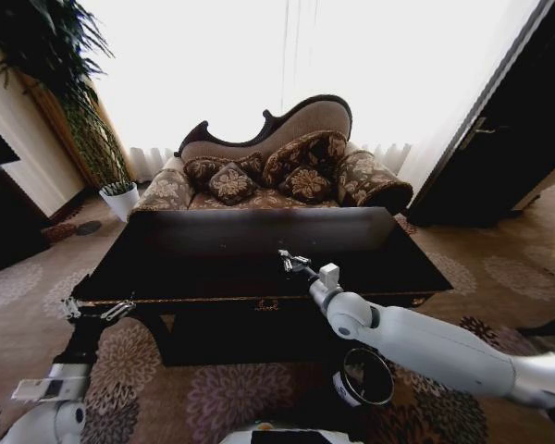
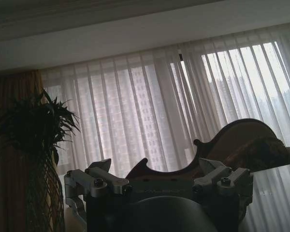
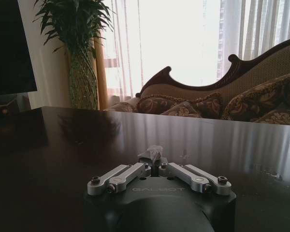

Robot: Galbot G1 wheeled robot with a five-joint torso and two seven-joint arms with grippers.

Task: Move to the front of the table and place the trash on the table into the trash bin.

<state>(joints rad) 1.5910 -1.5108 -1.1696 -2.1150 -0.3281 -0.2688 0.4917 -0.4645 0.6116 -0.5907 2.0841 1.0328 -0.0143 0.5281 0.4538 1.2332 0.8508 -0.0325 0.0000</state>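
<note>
While right claw [image 3: 153,166] pinches paper wad [image 3: 151,152] mid-table [image 1: 166,268], left claw [image 1: 97,312] gapes beside near-left edge.

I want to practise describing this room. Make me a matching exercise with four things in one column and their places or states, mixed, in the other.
Things:
1. right claw
2. left claw
3. trash bin
4. white plant pot

Places or states:
A. below the right forearm, in front of the table
B. over the table top, closed on a white paper wad
C. beside the left end of the sofa
D. open, near the table's front left corner

Pairs: 1-B, 2-D, 3-A, 4-C
</note>
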